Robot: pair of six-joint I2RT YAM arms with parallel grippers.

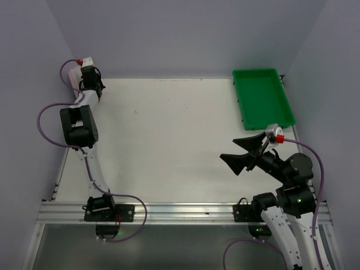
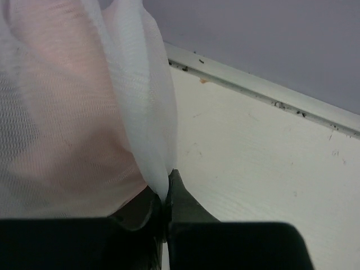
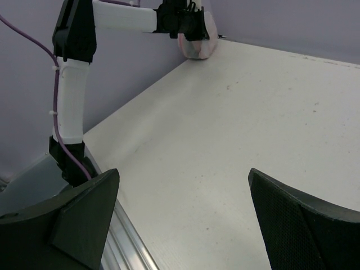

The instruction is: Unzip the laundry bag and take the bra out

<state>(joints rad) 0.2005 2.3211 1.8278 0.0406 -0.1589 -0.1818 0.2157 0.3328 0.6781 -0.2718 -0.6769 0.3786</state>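
The laundry bag [image 2: 67,112] is white see-through mesh, and a pale pink fabric, which I take for the bra [image 2: 50,67], shows through it. It sits at the table's far left corner against the wall [image 1: 73,77], and it also shows far off in the right wrist view [image 3: 199,46]. My left gripper [image 2: 167,183] is shut on a fold of the bag's mesh, and it shows in the top view [image 1: 83,72]. The zip is not in view. My right gripper [image 1: 228,148] is wide open and empty above the table's right side, far from the bag; it also shows in its own wrist view [image 3: 184,177].
A green rectangular tray [image 1: 263,95] stands at the back right. A metal rail [image 1: 180,212] runs along the near edge. Purple walls close the table at the back and on the left.
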